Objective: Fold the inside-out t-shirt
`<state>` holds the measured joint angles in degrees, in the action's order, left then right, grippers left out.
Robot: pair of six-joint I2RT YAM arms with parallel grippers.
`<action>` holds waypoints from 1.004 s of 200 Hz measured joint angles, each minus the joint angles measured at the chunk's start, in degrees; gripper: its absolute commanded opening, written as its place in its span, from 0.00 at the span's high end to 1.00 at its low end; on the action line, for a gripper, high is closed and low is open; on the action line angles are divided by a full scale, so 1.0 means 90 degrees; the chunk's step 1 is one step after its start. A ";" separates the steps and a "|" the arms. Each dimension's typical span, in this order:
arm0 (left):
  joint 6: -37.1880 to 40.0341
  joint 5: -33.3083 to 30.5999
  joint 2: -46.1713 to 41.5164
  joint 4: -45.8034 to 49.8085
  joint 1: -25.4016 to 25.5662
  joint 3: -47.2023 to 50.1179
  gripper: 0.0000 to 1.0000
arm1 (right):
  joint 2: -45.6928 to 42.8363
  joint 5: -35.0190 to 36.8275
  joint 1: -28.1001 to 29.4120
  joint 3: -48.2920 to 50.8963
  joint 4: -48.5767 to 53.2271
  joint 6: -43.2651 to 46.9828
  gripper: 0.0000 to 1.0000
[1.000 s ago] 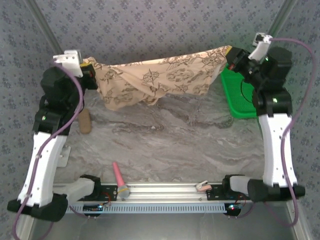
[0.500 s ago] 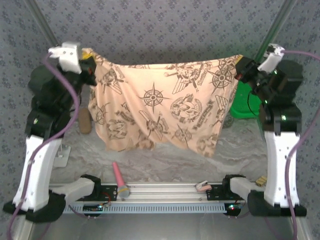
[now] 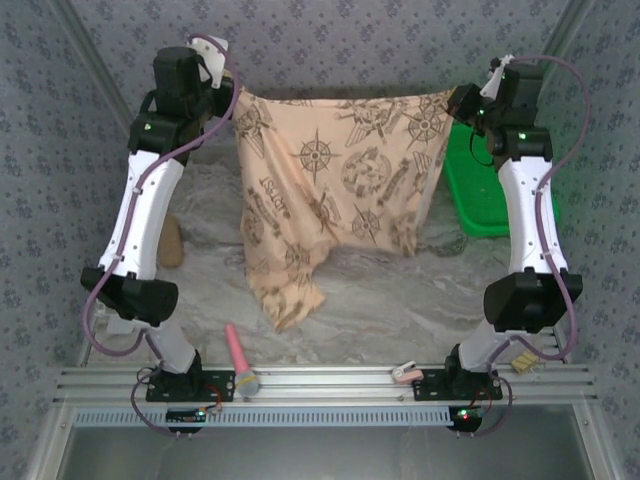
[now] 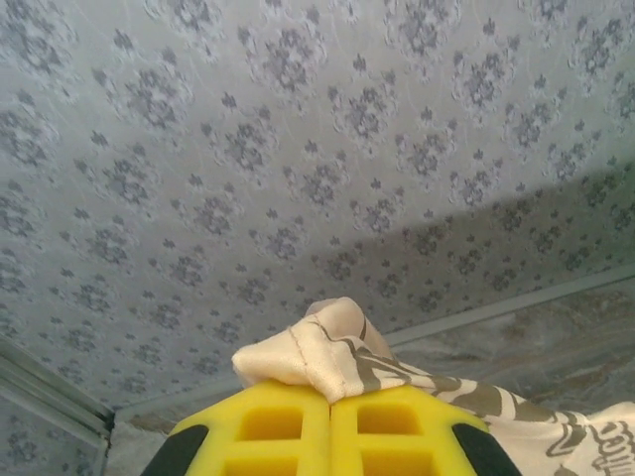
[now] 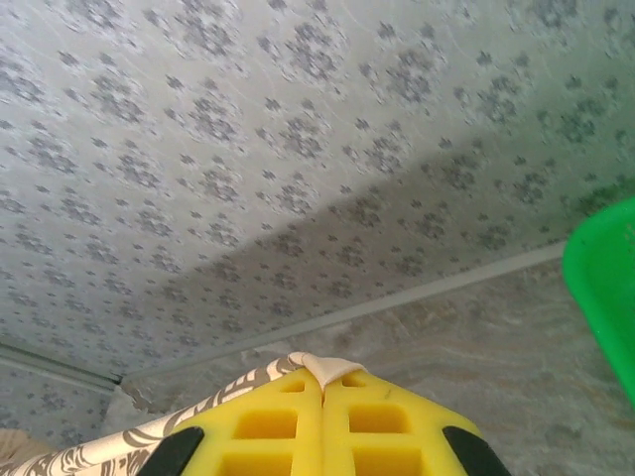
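Observation:
The inside-out t-shirt (image 3: 335,185), peach-tan with dark compass prints, hangs stretched in the air between both arms at the back of the table, its lower left corner trailing down onto the marble top. My left gripper (image 3: 228,98) is shut on the shirt's upper left corner; in the left wrist view a bunched seam of the t-shirt (image 4: 317,352) sticks out above my left gripper (image 4: 330,402), pinched between its yellow pads. My right gripper (image 3: 457,98) is shut on the upper right corner, and a small tip of the t-shirt (image 5: 322,367) pokes out of my right gripper (image 5: 322,392).
A green plastic basket (image 3: 478,195) stands at the back right, behind the right arm. A pink-handled tool (image 3: 240,360) and a small clip (image 3: 404,373) lie near the front rail. A brown object (image 3: 171,243) sits at the left. Patterned walls close the back.
The right arm has lowered and the left has moved back, both holding the shirt in the air. It went from bunched to hanging spread and taller, with the grippers closer together.

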<state>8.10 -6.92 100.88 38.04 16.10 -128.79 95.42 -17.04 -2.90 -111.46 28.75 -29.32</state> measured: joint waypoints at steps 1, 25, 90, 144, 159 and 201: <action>0.0005 0.0002 0.0017 0.0019 0.0000 -0.0046 1.00 | 0.0002 -0.0005 0.0000 -0.0012 0.0000 0.0000 1.00; 0.0007 0.0007 -0.0007 0.0304 0.0012 -0.0464 1.00 | -0.0138 -0.0083 -0.0002 -0.0189 0.0005 0.0036 1.00; 0.0202 0.0250 -0.1671 0.0719 0.0493 0.0782 1.00 | -0.2708 -0.0032 0.0289 0.1751 0.0075 -0.0090 1.00; 0.0464 0.0274 -0.3126 0.0619 0.1401 0.0976 1.00 | -0.3874 -0.0007 0.0546 0.1501 0.0549 -0.0532 1.00; 0.0483 0.0350 -0.3247 0.0556 0.1477 0.0969 1.00 | -0.3784 0.0027 0.0549 0.1110 0.0724 -0.0665 1.00; 0.0852 0.0270 -0.2722 0.0561 0.1389 0.0525 1.00 | -0.2858 0.0211 0.0546 0.0665 0.0891 -0.0911 1.00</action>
<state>15.77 -4.49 76.38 43.09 28.60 -124.07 69.69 -15.14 2.02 -105.47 36.77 -37.52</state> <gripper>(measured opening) 0.045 0.052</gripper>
